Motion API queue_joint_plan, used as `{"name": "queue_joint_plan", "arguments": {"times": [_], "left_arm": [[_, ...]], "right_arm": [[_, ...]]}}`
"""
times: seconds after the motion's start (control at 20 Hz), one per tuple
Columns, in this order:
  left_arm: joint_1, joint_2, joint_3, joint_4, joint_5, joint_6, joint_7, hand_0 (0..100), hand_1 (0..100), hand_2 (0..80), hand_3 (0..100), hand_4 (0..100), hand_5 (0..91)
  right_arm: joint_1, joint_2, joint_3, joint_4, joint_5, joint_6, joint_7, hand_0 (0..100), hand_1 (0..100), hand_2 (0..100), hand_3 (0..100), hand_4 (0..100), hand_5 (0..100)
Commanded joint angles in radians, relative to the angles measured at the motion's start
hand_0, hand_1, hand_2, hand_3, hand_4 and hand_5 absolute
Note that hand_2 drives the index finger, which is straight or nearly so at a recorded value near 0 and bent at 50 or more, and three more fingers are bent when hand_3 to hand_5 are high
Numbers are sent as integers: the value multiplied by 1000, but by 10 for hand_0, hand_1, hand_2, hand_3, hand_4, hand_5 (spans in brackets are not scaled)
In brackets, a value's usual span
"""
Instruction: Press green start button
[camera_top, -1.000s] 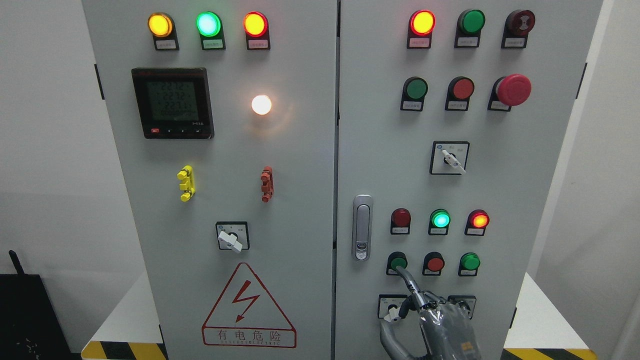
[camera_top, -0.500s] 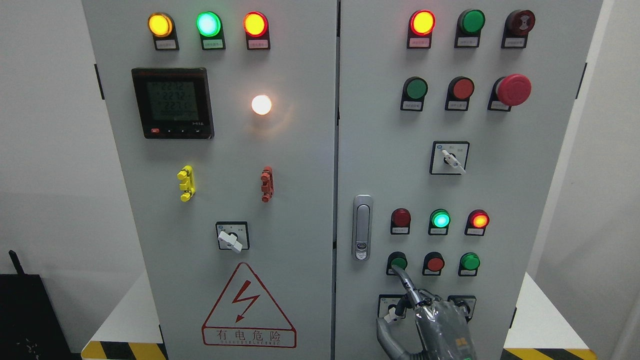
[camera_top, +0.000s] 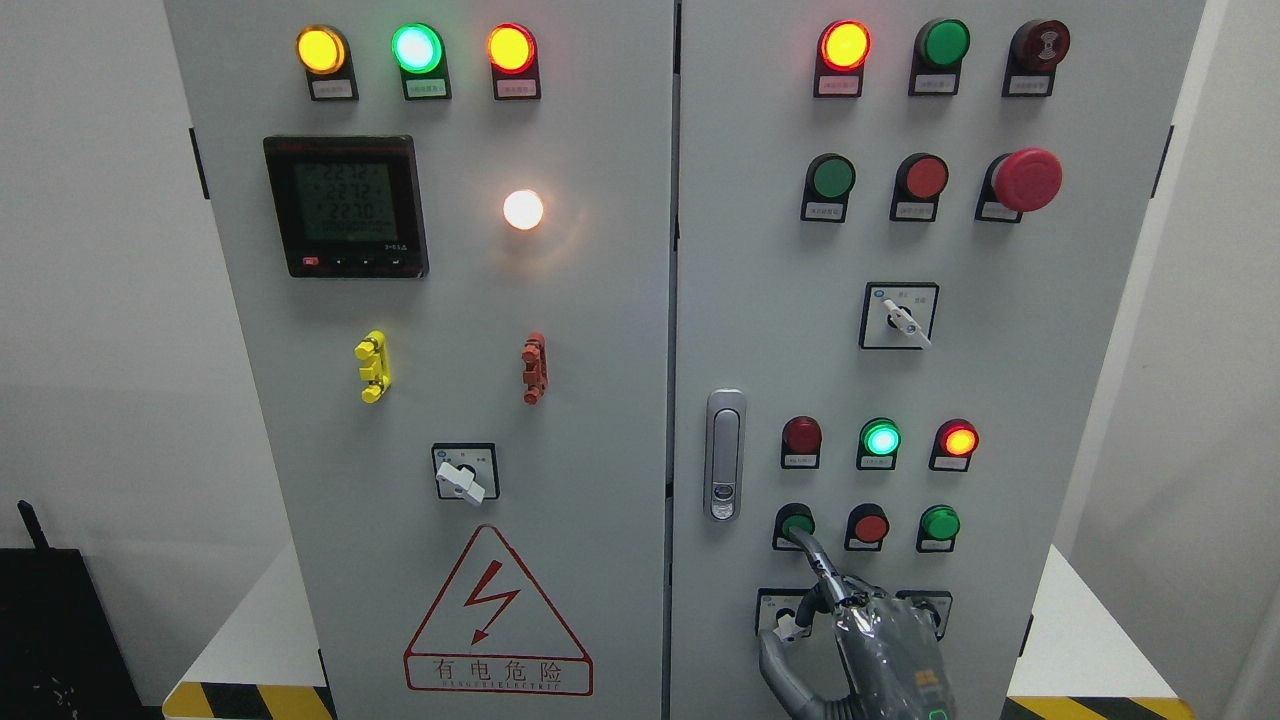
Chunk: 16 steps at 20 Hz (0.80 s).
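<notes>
At the lower right of the cabinet's right door (camera_top: 1000, 330), one extended fingertip (camera_top: 803, 541) of the right hand (camera_top: 880, 640) touched the lower edge of the green start button (camera_top: 797, 523); remaining fingers were curled in narrow, gripping nothing. Half a second earlier that tip sat slightly lower and further left of the button; the hand had since risen a little toward it. Green start button: leftmost in the bottom row of three, with a red button (camera_top: 870, 527) beside it and another green button (camera_top: 940, 523) at the row's right end. Row above: dark red lamp (camera_top: 802, 436), lit green lamp (camera_top: 881, 438), lit red lamp (camera_top: 959, 440), all unchanged. Door latch (camera_top: 724, 455): left of these rows. Selector switch (camera_top: 780, 612): partly hidden behind the hand. Left door: warning triangle (camera_top: 497, 615) and digital meter (camera_top: 346, 206), unchanged apart from flickering digits.
</notes>
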Motion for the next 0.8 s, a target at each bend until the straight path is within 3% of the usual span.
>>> {"name": "queue_joint_plan", "arguments": {"times": [0.0,0.75], "left_arm": [[0,0,0,0,0,0,0,120,556,0,0,0,0],[0,0,0,0,0,0,0,120,556,0,0,0,0]], "right_arm": [[-16,2,-14,33,-1,9,0,554,353,0,665,629,588],[-16,2,-12,31,-5,9,0,557,354,0,665,631,587]]}}
